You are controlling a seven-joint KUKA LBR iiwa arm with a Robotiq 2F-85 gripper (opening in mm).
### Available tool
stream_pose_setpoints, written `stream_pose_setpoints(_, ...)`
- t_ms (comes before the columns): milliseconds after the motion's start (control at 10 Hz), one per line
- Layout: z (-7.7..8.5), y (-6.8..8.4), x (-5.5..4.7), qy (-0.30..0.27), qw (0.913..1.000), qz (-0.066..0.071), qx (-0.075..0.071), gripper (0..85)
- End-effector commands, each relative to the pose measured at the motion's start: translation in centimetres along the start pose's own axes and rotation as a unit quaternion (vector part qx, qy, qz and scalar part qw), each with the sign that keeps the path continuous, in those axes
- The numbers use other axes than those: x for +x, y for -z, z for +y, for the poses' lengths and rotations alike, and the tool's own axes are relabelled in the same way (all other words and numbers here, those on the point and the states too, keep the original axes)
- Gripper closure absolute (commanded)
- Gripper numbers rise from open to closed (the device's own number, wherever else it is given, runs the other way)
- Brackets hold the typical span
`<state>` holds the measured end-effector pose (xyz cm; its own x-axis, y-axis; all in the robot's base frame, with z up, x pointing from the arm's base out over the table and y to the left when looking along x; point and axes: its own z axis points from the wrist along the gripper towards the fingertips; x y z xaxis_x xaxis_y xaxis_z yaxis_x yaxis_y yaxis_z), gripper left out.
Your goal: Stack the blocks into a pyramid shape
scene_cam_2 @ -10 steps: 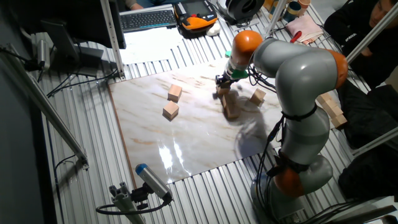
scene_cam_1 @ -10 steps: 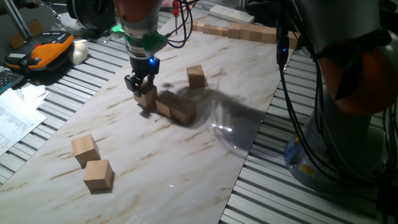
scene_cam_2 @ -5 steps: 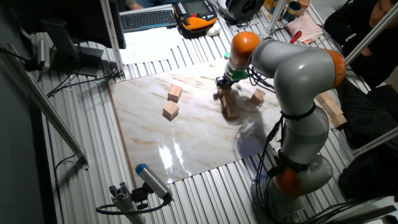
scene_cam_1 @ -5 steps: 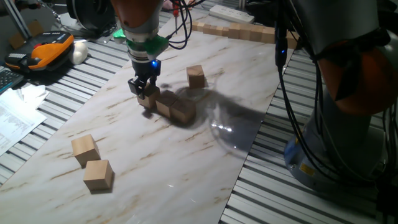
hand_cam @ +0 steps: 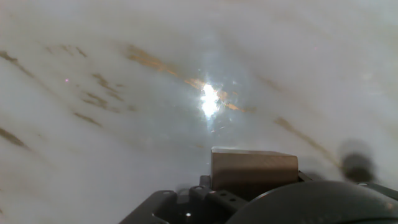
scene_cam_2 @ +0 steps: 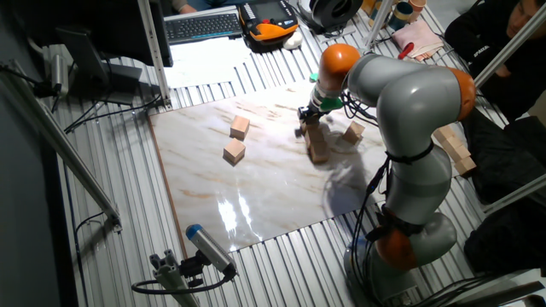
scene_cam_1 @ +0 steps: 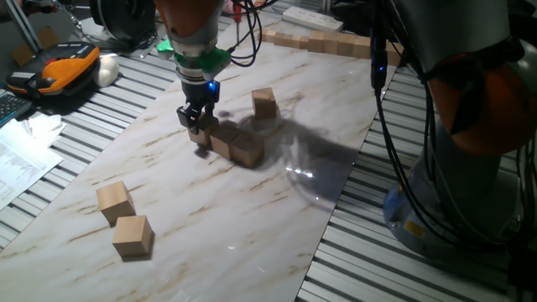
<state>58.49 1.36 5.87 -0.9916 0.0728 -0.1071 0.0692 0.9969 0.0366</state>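
Note:
My gripper (scene_cam_1: 196, 120) stands upright over the marble board and is shut on a tan wooden block (scene_cam_1: 204, 135), held low at the left end of a row with two more blocks (scene_cam_1: 225, 139) (scene_cam_1: 248, 150). In the hand view that block (hand_cam: 252, 170) fills the lower middle, just over the board. A fourth block (scene_cam_1: 264, 102) lies alone behind the row. Two blocks (scene_cam_1: 115, 201) (scene_cam_1: 133, 236) lie near the front left corner. In the other fixed view the gripper (scene_cam_2: 308, 118) hides only the far end of the row (scene_cam_2: 317, 150).
A long joined row of tan cubes (scene_cam_1: 323, 42) lies past the board's far edge. An orange tool (scene_cam_1: 63, 67) and papers (scene_cam_1: 21, 155) sit on the slatted table to the left. The arm's base (scene_cam_2: 409, 243) and cables (scene_cam_1: 394, 151) stand to the right.
My gripper has moved a little to the right with its block, closing the gap to the two-block row. The other blocks have not moved.

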Motion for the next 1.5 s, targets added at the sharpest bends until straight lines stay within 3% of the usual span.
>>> stream_pose_setpoints(0,0.3,0.0,0.3,-0.004,1.0000,0.000,0.002,85.0)
stream_pose_setpoints(1400,0.0,-0.3,1.6,-0.010,0.9999,0.003,0.004,85.0)
